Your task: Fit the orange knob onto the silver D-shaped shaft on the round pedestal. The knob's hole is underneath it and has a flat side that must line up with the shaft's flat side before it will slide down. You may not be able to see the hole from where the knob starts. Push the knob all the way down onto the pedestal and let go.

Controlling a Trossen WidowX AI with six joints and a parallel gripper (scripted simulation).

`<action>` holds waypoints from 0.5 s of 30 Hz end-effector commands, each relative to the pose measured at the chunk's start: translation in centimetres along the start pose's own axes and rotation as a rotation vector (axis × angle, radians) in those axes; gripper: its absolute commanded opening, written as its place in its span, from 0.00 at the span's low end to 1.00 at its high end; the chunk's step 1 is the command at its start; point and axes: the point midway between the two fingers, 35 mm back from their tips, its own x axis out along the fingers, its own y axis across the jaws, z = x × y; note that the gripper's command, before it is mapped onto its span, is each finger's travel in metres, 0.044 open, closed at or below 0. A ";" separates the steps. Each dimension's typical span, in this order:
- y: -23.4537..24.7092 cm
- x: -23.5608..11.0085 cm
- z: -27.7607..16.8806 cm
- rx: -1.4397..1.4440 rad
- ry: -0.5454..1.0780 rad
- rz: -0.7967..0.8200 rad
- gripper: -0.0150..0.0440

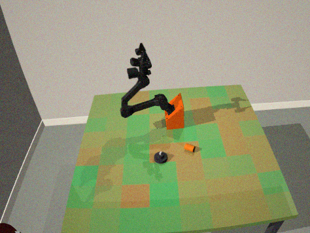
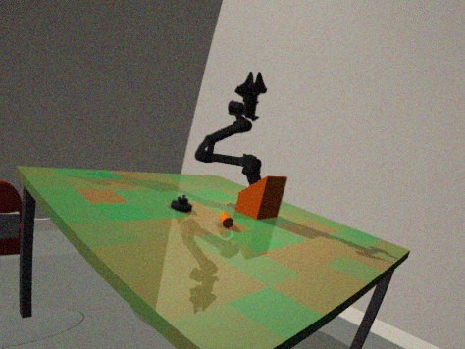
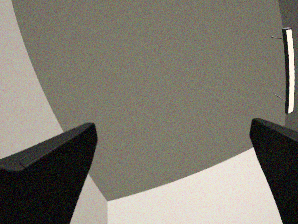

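orange knob (image 1: 189, 147) on its side, cylindrical, table-resting

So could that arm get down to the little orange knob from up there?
Probably yes. The gripper points upward with its fingers open and empty, high above the table. The knob lies on its side in the open, apart from the pedestal and the orange block.

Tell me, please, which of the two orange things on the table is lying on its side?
The small orange knob, a short cylinder tipped over right of the black pedestal. The other, the large orange block at the arm's base, stands upright.
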 end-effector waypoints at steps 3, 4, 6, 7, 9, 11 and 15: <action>-1.1 1.2 -2.8 -0.093 0.094 -0.054 1.00; -2.1 1.9 -4.6 -0.153 0.158 -0.091 1.00; -4.6 2.9 -8.2 -0.267 0.287 -0.171 1.00; -6.0 3.2 -9.9 -0.321 0.353 -0.213 1.00; -9.1 3.3 -12.9 -0.417 0.481 -0.295 1.00; -12.7 2.9 -15.6 -0.503 0.611 -0.384 1.00; -20.2 0.5 -19.7 -0.634 0.868 -0.571 1.00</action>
